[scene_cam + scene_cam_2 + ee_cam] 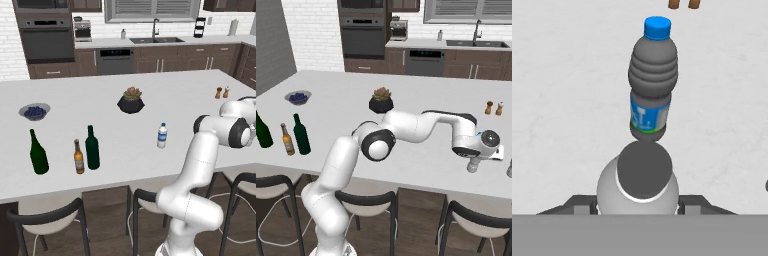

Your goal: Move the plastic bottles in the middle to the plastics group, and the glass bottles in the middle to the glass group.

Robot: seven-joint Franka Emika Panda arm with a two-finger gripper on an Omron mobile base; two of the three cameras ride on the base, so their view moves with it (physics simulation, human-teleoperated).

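We are in a home kitchen. A built-in oven (45, 37) sits at the upper left of the left base view, a sink with a faucet (156, 34) under the window (152, 9) at top centre, dark wooden cabinets (210, 57) along the back, and stools (47, 220) tucked under the white kitchen island (165, 95) at the bottom.

Dark-capped bottle (639, 187) directly between end effector (638, 204) fingers, seen from above. Just beyond it, blue-capped labelled bottle (652, 80) upright on white worktop (562, 100)
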